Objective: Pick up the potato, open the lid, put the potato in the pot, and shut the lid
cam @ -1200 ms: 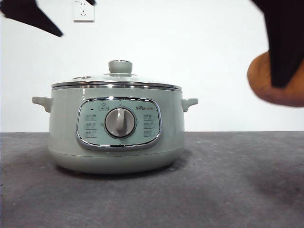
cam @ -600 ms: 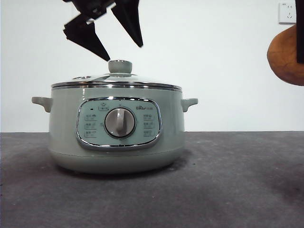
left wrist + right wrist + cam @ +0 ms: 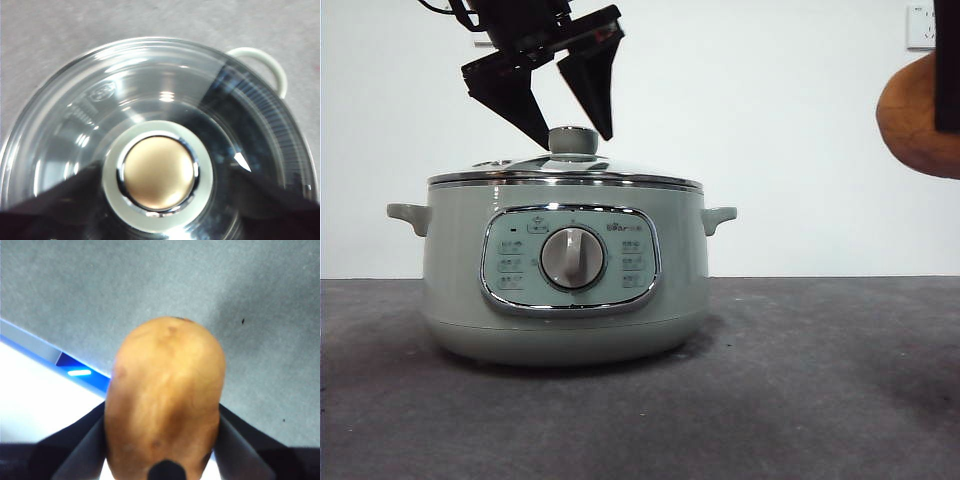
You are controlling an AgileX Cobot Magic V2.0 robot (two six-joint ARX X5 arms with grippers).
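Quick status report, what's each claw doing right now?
Left gripper open, straddling lid knob. Right gripper holding potato aloft, beside pot. Lid on; nothing blocking.

lid (image 3: 565, 171) blocks the pot (image 3: 565, 285) mouth; table (image 3: 820, 380) beside stands free.

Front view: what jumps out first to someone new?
The wide sage-green electric pot with its silver dial fills the middle of the grey table. Right above it, the left end effector hangs with open jaws straddling the pale-green knob of the domed glass lid, which sits shut on the pot. At the right edge, the right end effector holds the smooth orange-brown potato aloft.
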